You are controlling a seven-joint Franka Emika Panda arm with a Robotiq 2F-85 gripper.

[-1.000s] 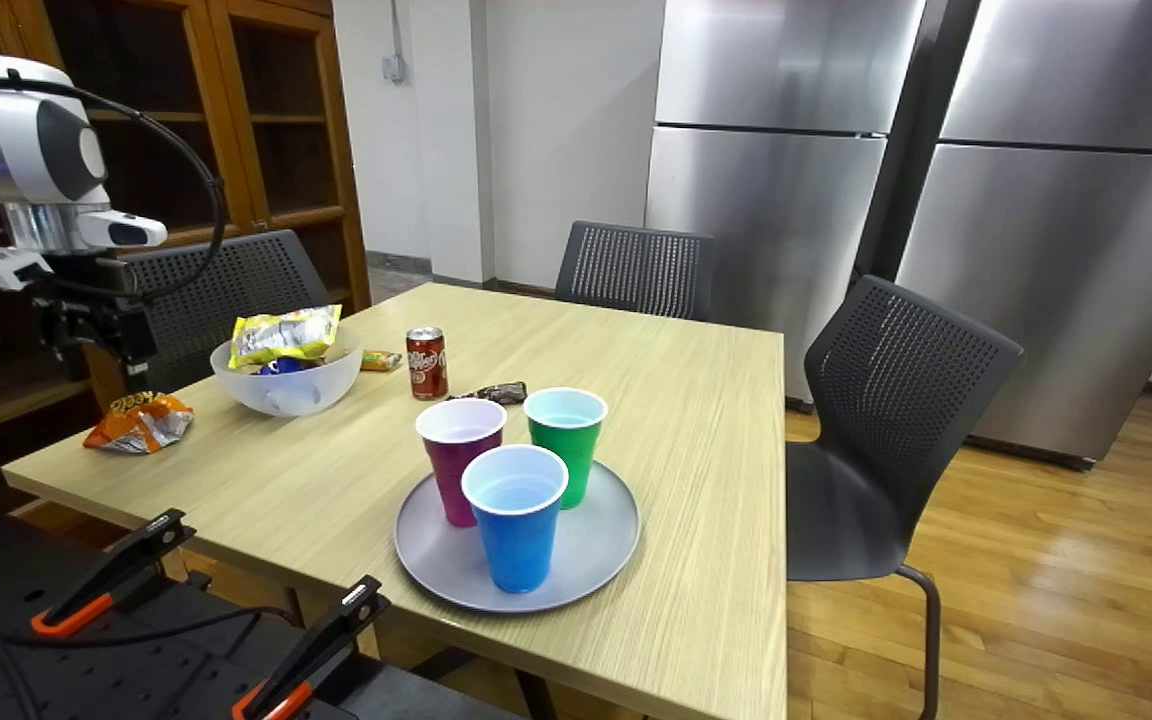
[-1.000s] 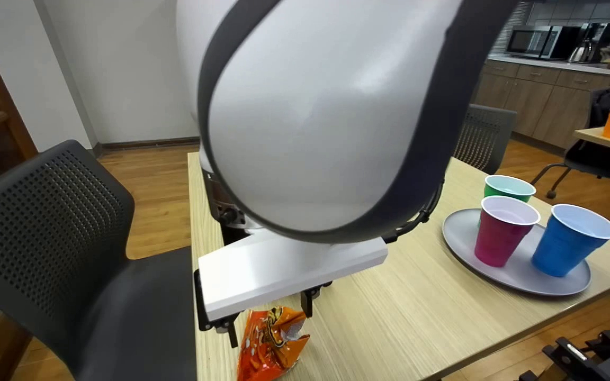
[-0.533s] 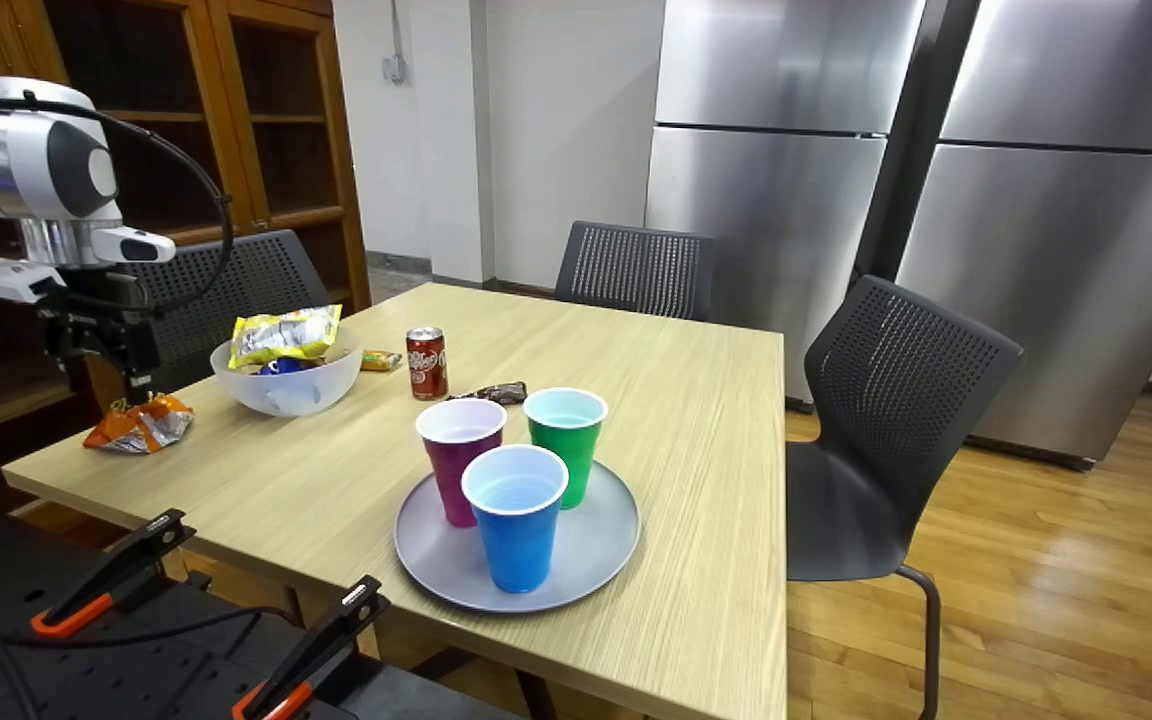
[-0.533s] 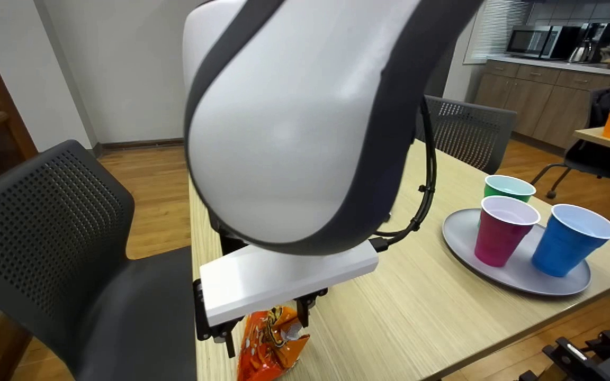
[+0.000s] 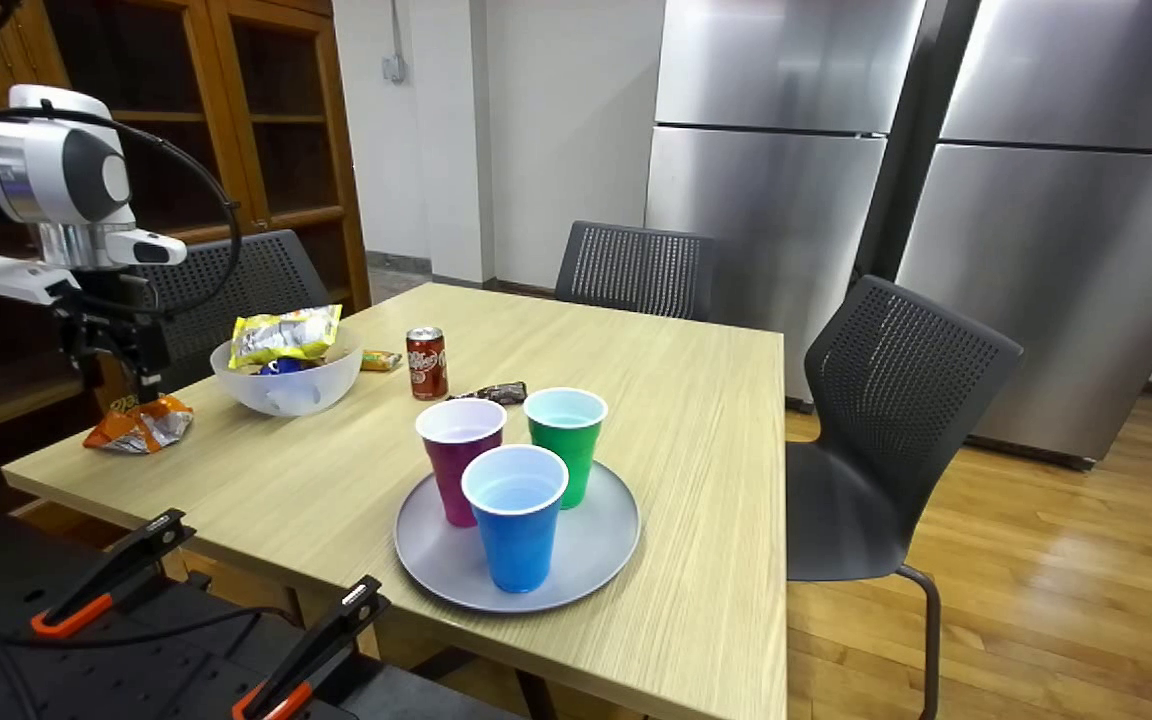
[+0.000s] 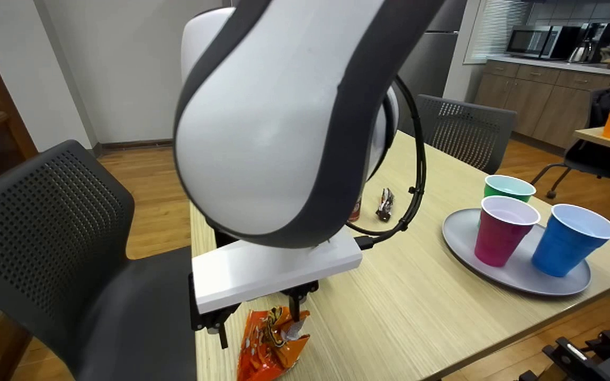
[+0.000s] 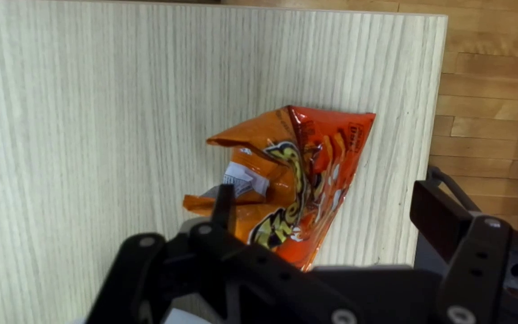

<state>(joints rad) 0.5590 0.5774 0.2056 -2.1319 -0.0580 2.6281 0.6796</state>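
Orange bag (image 7: 297, 184) clear of table edge (image 7: 434, 81), tool (image 7: 326, 202) above at full spread, nothing in grip.

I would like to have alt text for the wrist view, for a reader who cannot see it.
An open black two-fingered gripper hangs over a crumpled, shiny orange-and-red snack bag lying near a corner of a pale wood-grain table. A light-brown wooden floor shows beyond the table's edges.
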